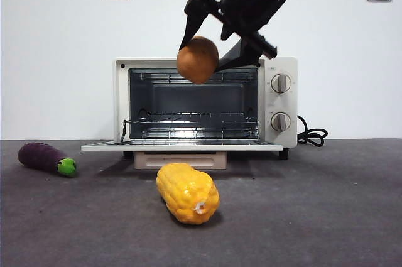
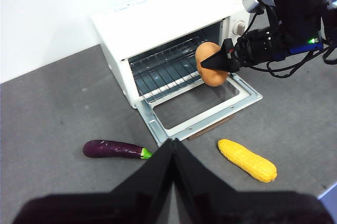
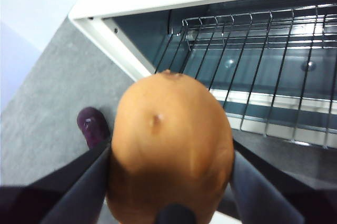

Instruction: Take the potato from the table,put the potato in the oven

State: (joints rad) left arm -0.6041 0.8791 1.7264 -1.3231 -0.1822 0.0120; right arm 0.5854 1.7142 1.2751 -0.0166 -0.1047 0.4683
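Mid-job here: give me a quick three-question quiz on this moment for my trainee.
1. True or false: the oven door is closed.
2. The right tool holds which item? A) corn B) potato C) eggplant
3. Fill in: the corn lies on the table in ____ of the oven.

Key: 1. False, the door is folded down. 2. B, the potato, held in the air in front of the oven opening. 3. front. The left tool waits shut, off to the side.
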